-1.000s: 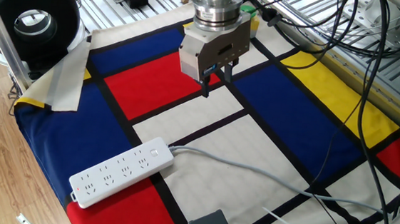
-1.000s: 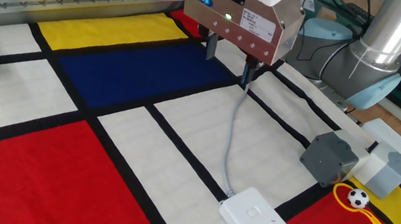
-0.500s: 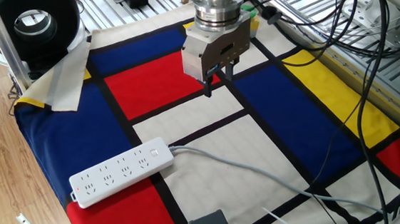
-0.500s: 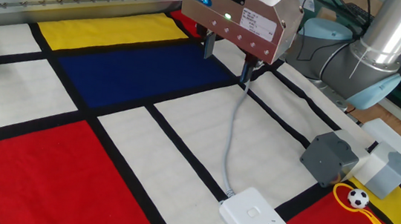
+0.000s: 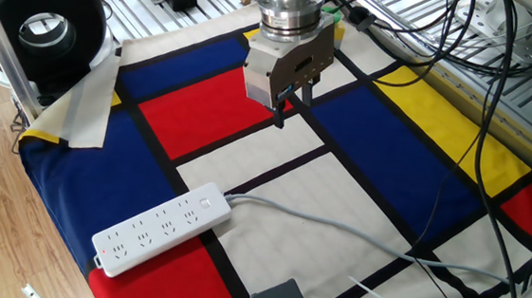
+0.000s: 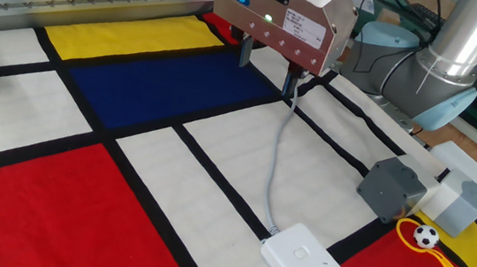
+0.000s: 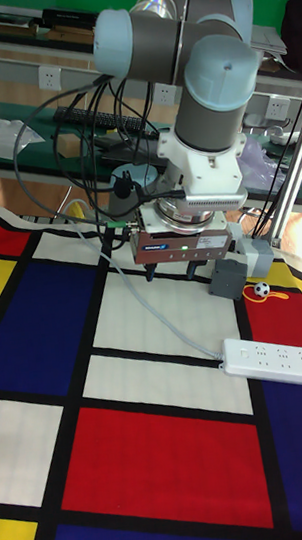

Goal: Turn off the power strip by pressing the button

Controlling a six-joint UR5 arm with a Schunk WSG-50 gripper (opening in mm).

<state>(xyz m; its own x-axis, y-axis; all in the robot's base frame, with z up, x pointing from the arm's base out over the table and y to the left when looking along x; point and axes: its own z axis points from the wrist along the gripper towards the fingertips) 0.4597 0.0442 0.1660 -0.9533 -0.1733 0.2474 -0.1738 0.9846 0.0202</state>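
Gripper (image 5: 291,101) shifted slightly in one fixed view since earlier frame; strip (image 5: 161,228) unmoved. Clear gap seen between fingers in the other fixed view: held apart, nothing gripped. Strip found well apart from gripper, toward 7 o'clock, flat on cloth (image 5: 360,166). Long axis run 8-to-2 o'clock. Button (image 5: 206,202) located at cord (image 5: 336,226) end, the end nearest gripper. Press not yet made; travel down toward 7 o'clock judged needed.
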